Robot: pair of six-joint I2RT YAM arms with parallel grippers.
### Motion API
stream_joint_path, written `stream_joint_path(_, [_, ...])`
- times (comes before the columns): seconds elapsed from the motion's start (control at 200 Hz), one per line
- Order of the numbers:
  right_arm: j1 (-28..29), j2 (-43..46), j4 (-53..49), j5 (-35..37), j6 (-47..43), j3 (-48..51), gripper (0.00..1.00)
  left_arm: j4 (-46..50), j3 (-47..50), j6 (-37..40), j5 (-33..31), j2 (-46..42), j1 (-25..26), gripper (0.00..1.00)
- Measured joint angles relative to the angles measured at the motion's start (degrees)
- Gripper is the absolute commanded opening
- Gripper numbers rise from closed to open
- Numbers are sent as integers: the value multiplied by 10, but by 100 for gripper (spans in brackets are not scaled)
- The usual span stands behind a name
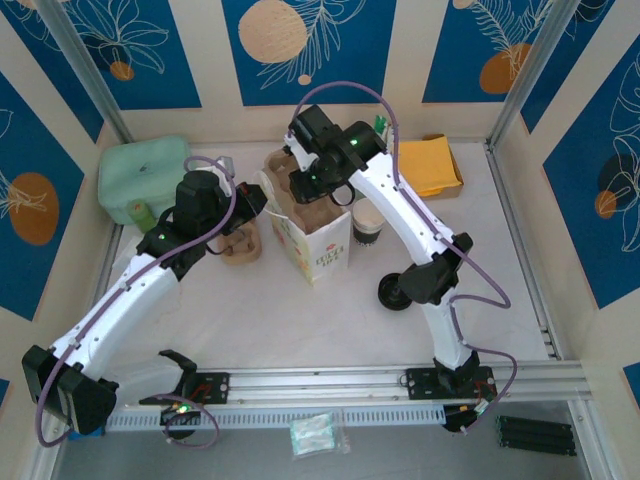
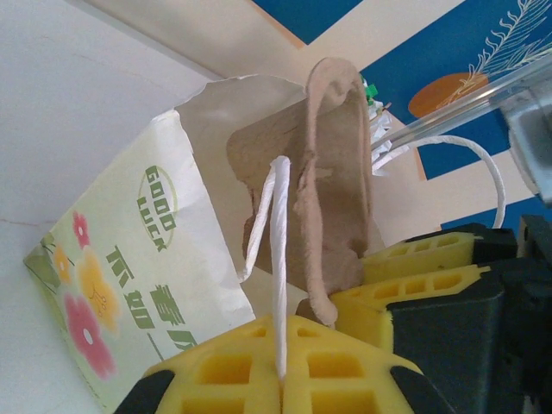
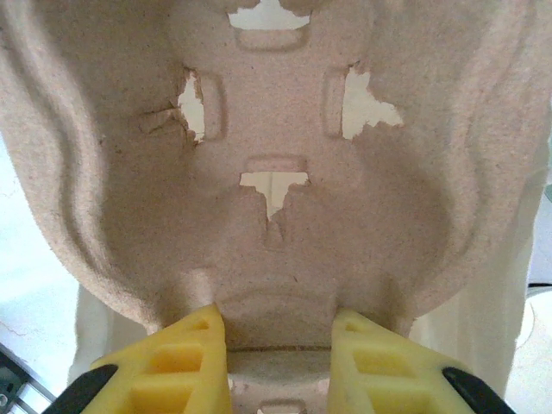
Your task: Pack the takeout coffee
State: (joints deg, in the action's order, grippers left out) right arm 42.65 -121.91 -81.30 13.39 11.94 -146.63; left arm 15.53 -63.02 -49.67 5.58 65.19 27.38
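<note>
Your left claw (image 2: 280,335) is pinched tight on the white cord handle (image 2: 278,224) of the paper bag (image 2: 129,259), with the cord running straight down between its yellow pads. The bag is printed with flowers and green lettering, and it stands open just beyond this claw. From above, the left claw (image 1: 258,197) sits at the bag's (image 1: 320,250) upper left edge. Your right claw (image 3: 278,345) is closed partway on a grey-brown pulp carrier (image 3: 276,129), one yellow finger on each side of a tab at its near edge. The carrier's moulded underside with torn cut-outs faces the wrist camera. In the overhead view the right claw (image 1: 300,187) holds the carrier (image 1: 305,208) at the bag's mouth, very close to the left claw. From the left wrist, the carrier (image 2: 332,172) stands upright inside the bag's opening. A second pulp carrier (image 1: 240,245) appears as a kraft-brown shape on the table just beside the left claw, on the side towards the arm bases. It is left of the bag and partly covered by the left arm, so its rim is hard to make out. It is in neither claw, and the bag stands between it and the right claw's forearm. On the far side of the bag from the left claw stand the white takeout coffee cup with a black band (image 1: 367,228) and, nearer the bases, a black lid (image 1: 392,293).
</note>
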Motion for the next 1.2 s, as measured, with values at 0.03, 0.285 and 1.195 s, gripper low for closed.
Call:
stream_joint_path(0.03, [0,-2,-2,2,0,0,25,0,0,0,0,0,0,6])
stream_joint_path(0.285, [0,-18,-21,17,6,-2,25,0,0,-4,0,0,0,6])
stream_joint_path(1.195, [8,-64,-57,39,26,-3,25,-1,5,-11,6,-3,0,6])
